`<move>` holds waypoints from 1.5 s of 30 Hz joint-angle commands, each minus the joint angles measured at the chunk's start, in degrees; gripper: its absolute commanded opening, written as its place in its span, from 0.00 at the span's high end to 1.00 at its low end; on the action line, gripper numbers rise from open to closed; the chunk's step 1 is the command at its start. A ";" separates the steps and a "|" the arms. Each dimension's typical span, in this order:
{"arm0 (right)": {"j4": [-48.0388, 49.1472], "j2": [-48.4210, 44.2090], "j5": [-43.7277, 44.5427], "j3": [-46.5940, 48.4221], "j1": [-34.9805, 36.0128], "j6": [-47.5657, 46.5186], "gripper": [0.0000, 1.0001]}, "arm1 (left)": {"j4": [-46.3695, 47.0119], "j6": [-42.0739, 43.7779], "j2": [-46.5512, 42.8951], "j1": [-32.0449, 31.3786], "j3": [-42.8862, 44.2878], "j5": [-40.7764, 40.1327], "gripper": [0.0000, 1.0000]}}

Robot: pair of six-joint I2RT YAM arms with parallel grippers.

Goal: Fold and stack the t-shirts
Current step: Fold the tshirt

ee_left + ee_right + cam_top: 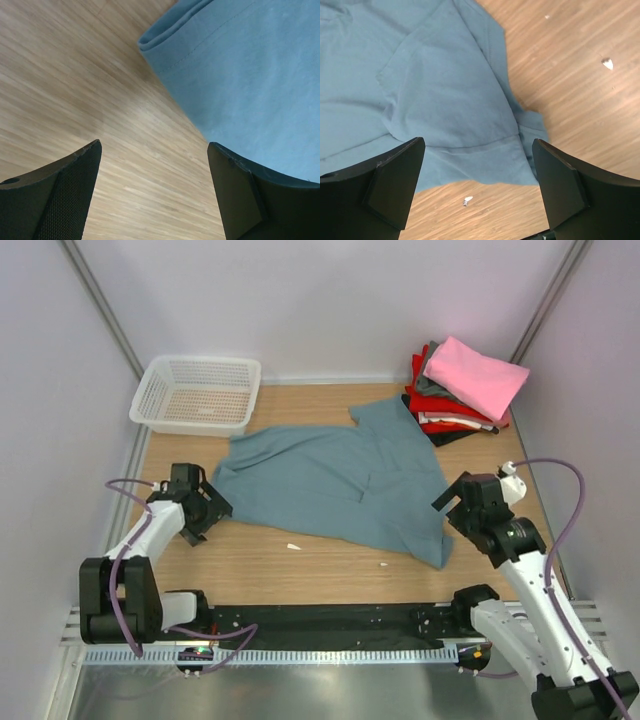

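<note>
Left fingers (55,200), right fingers (395,185): apart, empty. Teal t-shirt (330,485), rumpled: best pinch near corners evenly, then fold.

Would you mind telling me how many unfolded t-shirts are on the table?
1: the teal-blue t-shirt spread across the middle of the table. The others sit folded in the stack at the far right corner; anything under the spread one would be hidden.

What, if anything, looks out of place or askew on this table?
Two small white scraps lie on the table by the near edge of the teal t-shirt, which lies skewed and rumpled. The pink shirt sits tilted atop an uneven folded stack.
</note>
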 commanded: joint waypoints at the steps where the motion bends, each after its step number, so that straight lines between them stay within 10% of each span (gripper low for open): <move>1: -2.02 -2.07 -2.08 -1.82 -3.42 7.37 0.06 | 8.79 -1.42 0.93 -0.10 -0.57 0.83 0.13; 9: 1.40 -4.08 -19.64 -12.80 -17.30 10.95 0.15 | 18.79 -4.76 5.68 -0.18 -3.65 -0.57 0.16; 15: 1.14 -7.51 -26.95 -19.93 -20.74 17.99 0.26 | 24.17 -5.56 10.33 -0.10 -3.65 -0.49 0.70; 23: -7.39 -17.44 -17.67 -19.85 -20.74 23.37 0.41 | 25.23 -4.77 10.43 -0.09 -3.65 -0.31 0.98; 45: 15.44 -6.90 -22.56 -27.84 -20.83 12.47 0.53 | 24.00 -5.73 7.62 2.37 -5.32 -2.07 1.00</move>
